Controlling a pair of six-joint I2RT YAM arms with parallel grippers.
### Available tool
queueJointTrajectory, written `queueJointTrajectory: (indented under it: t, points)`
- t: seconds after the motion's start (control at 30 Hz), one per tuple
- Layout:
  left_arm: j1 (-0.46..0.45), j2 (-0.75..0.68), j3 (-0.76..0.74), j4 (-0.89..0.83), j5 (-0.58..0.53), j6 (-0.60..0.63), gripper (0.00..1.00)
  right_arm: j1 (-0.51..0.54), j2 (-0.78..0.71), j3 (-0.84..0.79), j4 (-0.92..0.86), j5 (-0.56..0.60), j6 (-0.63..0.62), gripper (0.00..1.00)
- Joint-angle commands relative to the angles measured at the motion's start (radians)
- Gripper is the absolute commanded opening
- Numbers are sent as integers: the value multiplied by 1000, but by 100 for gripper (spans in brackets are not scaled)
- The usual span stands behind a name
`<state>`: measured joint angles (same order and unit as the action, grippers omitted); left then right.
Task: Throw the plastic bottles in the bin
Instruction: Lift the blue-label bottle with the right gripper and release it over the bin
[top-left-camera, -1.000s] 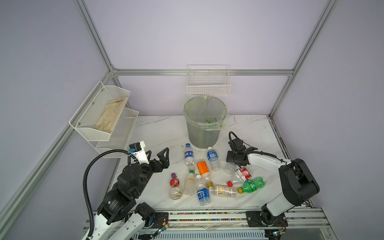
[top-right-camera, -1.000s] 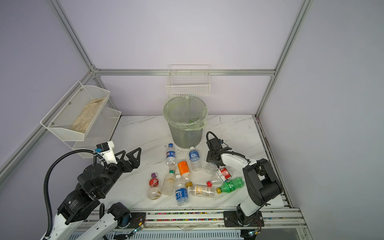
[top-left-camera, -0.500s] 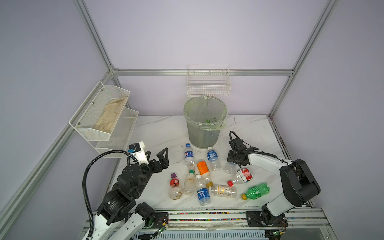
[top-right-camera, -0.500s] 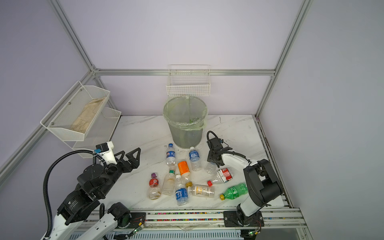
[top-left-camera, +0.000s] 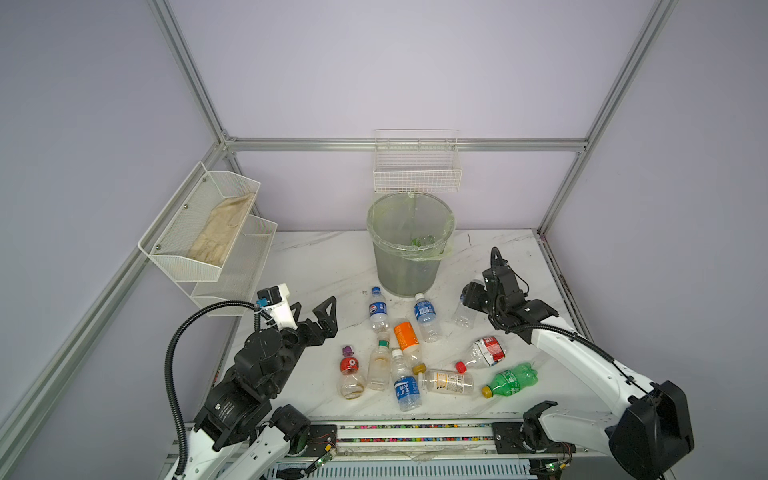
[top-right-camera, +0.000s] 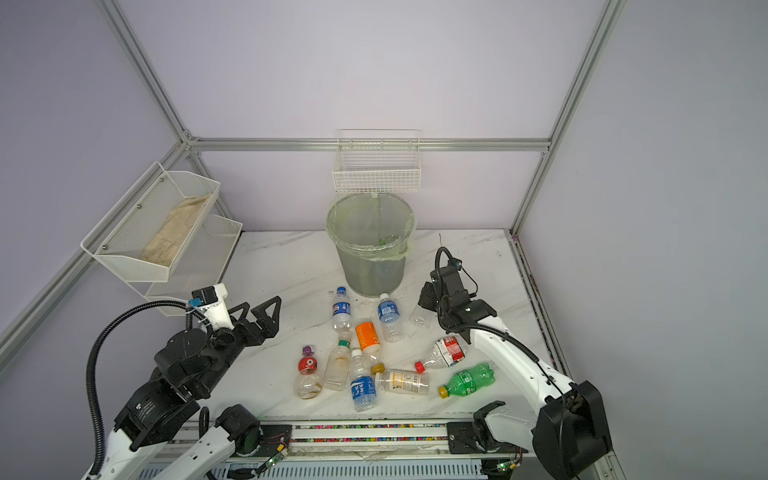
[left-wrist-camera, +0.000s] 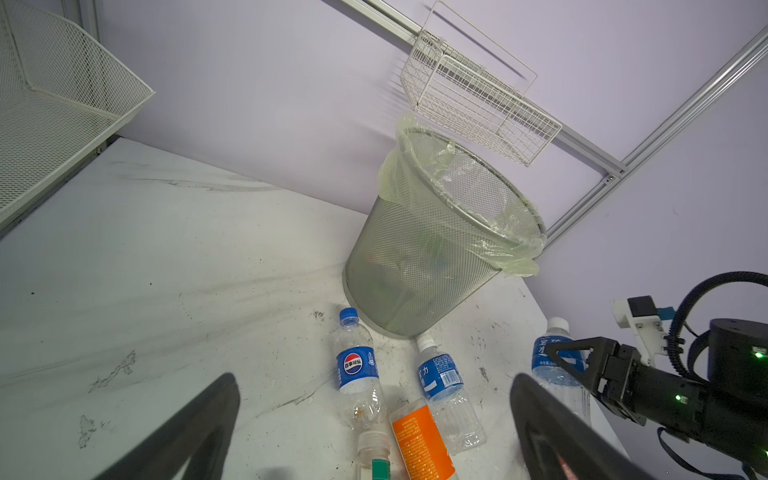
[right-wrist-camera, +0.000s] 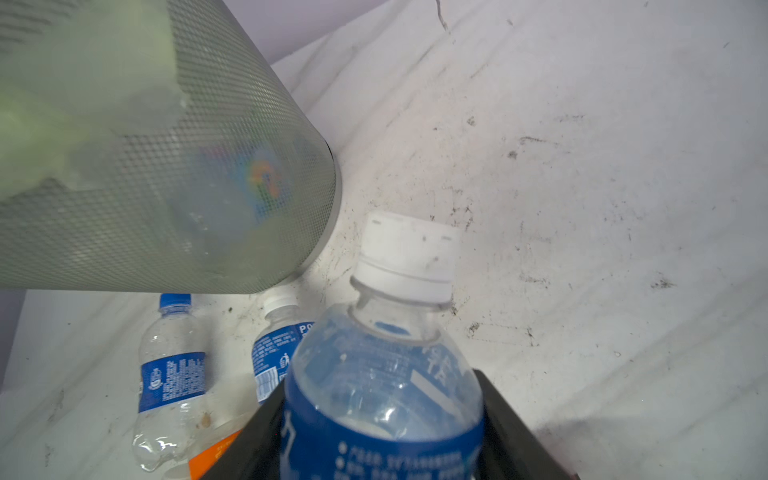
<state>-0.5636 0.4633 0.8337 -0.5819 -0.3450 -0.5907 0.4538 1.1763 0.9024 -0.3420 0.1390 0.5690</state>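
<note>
My right gripper (right-wrist-camera: 380, 415) is shut on a clear bottle (right-wrist-camera: 386, 374) with a blue label and white cap, held a little off the table just right of the bin (top-left-camera: 409, 249). In both top views that bottle (top-left-camera: 463, 318) (top-right-camera: 419, 319) hangs below the right gripper (top-left-camera: 473, 297) (top-right-camera: 428, 297). My left gripper (top-left-camera: 313, 311) (left-wrist-camera: 374, 392) stands open and empty, left of the pile. Several plastic bottles lie on the table, among them a Pepsi bottle (top-left-camera: 378, 309), an orange one (top-left-camera: 406, 338) and a green one (top-left-camera: 511, 380). More bottles show dimly inside the lined bin (left-wrist-camera: 432, 257).
A white wire basket (top-left-camera: 417, 174) hangs on the back wall just above the bin. White mesh shelf trays (top-left-camera: 208, 232) stick out from the left wall, with a cloth in the upper one. The marble table (top-left-camera: 316, 266) ends at a rail in front.
The right gripper has narrowed onto the blue-labelled bottle and raised it slightly. The green bottle has rolled a little toward the front right. The left arm has not moved.
</note>
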Motion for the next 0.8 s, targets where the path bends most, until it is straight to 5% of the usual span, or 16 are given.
queueJointTrajectory:
  t: [0.0,0.2,0.5,0.77]
  points:
    - [-2,-11,-37,11,-3,-15,100,-6,-81,24,18,2,-15,8]
    - [-2,-9,-43,11,0,-22,100,-5,-260,18,57,1,-40,0]
    - [-2,-11,-49,11,8,-32,100,-5,-572,-29,204,-40,-51,0]
    - [-2,-11,-44,11,16,-39,100,-5,-621,17,322,-78,-58,0]
